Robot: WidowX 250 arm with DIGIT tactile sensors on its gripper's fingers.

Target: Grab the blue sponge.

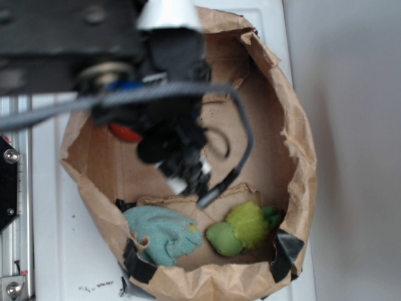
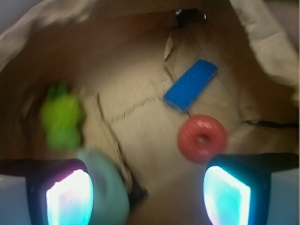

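Gripper (image 2: 147, 192) spread wide, holding nothing: in the wrist view its two fingers sit at the lower corners, one pad (image 2: 70, 197) at 7 o'clock and the other at 5 o'clock, both glowing pale cyan, with bare brown paper showing between them. The view is blurred.

Everything lies inside a crumpled brown paper bag (image 2: 140, 126) opened out like a bowl. The blue sponge (image 2: 191, 84) lies flat on the bag floor at about 1 o'clock from the picture's centre, well apart from both fingers. Just below it, near but seemingly not touching, lies a red-orange ring (image 2: 202, 138). A green plush toy (image 2: 61, 119) sits at 9 o'clock, and a pale teal cloth (image 2: 105, 187) lies beside the left-hand pad.

In the exterior view, the black arm (image 1: 169, 125) hangs over the bag and hides the sponge; the ring shows only as a red sliver. The bag rests on a white desk (image 1: 62, 251).
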